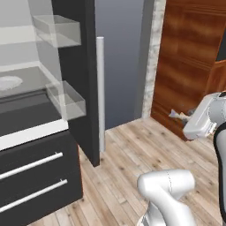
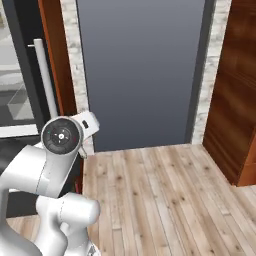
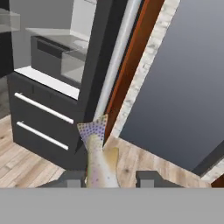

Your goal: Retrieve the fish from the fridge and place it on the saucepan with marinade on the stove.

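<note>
The white arm is bending up from its base and reaching sideways, its two-finger pincer [image 3: 109, 177] pointing toward the open fridge door, well above the floor. The pincer is closing on the small slender fish [image 3: 99, 157], speckled olive and yellowish, whose body is sitting between the two dark fingertips [image 3: 151, 177] while its spotted fan tail is sticking out ahead of them. In the left base view the fish tail [image 1: 175, 114] is poking out beyond the white wrist, in front of a brown wooden cabinet panel [image 1: 190, 57].

Ahead of the pincer and to one side, the tall black fridge [image 1: 39, 167] is standing open, with a white interior, clear plastic door bins [image 1: 66, 99], a long silver handle [image 1: 101, 92] and two lower drawers. Beyond the pincer a flat grey wall panel [image 2: 142, 70] is rising between pale stone strips. Bare light plank flooring [image 2: 165, 200] is lying open beneath the pincer.
</note>
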Motion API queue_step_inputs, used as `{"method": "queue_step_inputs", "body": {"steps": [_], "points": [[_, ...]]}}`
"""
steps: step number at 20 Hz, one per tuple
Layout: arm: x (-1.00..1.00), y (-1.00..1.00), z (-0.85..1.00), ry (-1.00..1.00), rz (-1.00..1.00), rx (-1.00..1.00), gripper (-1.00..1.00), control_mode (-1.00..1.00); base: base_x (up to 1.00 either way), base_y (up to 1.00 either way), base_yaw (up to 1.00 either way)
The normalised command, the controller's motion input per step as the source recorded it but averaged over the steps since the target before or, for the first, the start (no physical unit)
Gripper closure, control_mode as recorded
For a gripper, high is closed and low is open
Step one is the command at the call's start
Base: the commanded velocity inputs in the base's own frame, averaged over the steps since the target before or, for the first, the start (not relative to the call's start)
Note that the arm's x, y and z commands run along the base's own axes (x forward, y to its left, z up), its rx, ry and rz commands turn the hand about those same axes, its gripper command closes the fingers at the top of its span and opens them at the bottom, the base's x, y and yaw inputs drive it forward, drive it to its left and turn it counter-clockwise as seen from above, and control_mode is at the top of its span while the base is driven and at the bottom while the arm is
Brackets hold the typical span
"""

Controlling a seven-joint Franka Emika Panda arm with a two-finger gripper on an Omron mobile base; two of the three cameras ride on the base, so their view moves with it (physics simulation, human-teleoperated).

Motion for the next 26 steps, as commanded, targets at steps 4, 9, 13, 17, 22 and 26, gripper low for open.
{"method": "queue_step_inputs", "body": {"steps": [4, 9, 13, 17, 22, 26], "points": [[0.00, 0.00, 0.00, 0.00, 0.00, 0.00, 1.00, 1.00, 0.00, -0.32, -0.38], [0.00, 0.00, 0.00, 0.00, 0.00, 0.00, 1.00, 1.00, 0.04, -0.33, -0.36], [0.00, 0.00, 0.00, 0.00, 0.00, 0.00, 1.00, 1.00, 0.19, -0.29, -0.33], [0.00, 0.00, 0.00, 0.00, 0.00, 0.00, 1.00, 1.00, 0.40, -0.23, -0.31], [0.00, 0.00, 0.00, 0.00, 0.00, 0.00, 1.00, 1.00, 0.60, -0.20, -0.29], [0.00, 0.00, 0.00, 0.00, 0.00, 0.00, 1.00, 1.00, 0.88, -0.18, -0.27]]}}
